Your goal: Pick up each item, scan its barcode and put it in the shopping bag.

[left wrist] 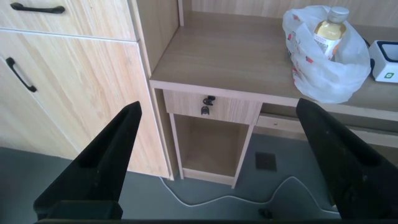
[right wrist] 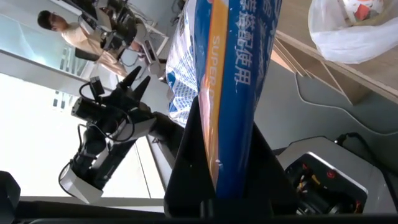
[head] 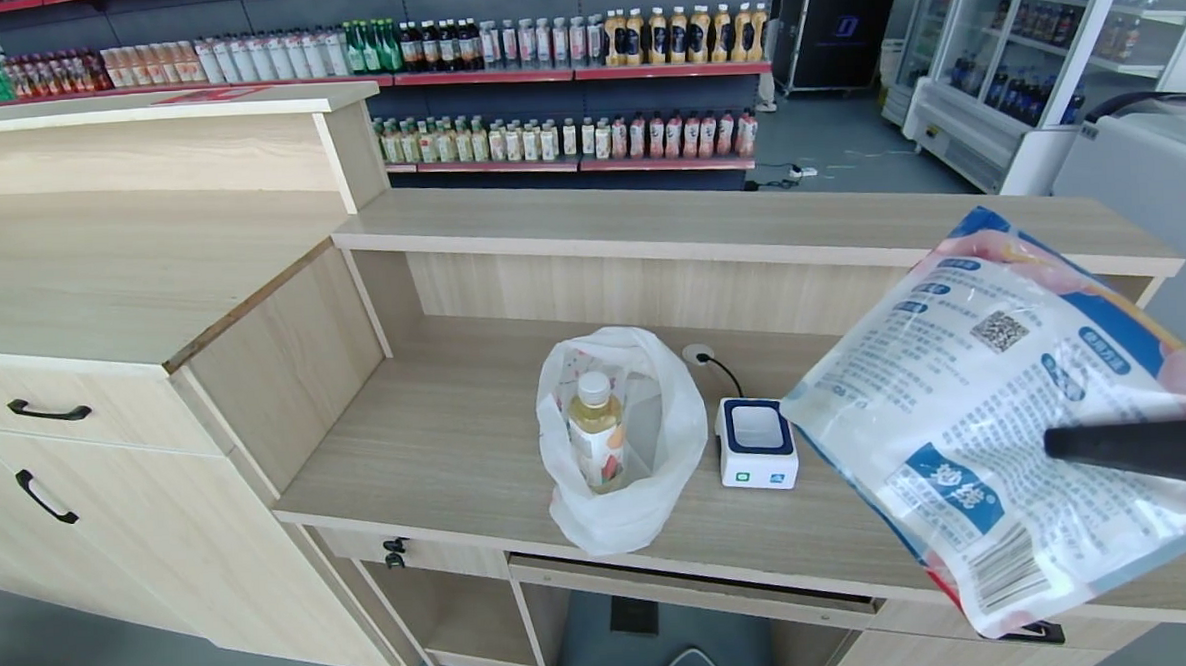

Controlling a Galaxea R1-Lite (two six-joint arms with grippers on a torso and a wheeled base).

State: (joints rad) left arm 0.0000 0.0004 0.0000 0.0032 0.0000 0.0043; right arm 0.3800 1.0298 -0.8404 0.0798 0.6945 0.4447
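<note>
A white scanner (head: 755, 444) with a blue-framed window sits on a pale wooden bench (head: 438, 440). Just to its left, a white plastic shopping bag (head: 677, 419) stands open with a yellow-drink bottle (head: 595, 428), white cap up, upright inside. To the scanner's right, lifted clear of the bench, the right end effector (right wrist: 221, 146) is clamped on a large tilted pouch (head: 1007, 405). Its printed back shows blue label panels, a QR code (head: 998, 330) and a barcode (head: 1004, 565) near its lower corner. Well left of the scanner and above bench height, the left end effector (left wrist: 219, 106) hangs with fingers spread apart, holding nothing.
</note>
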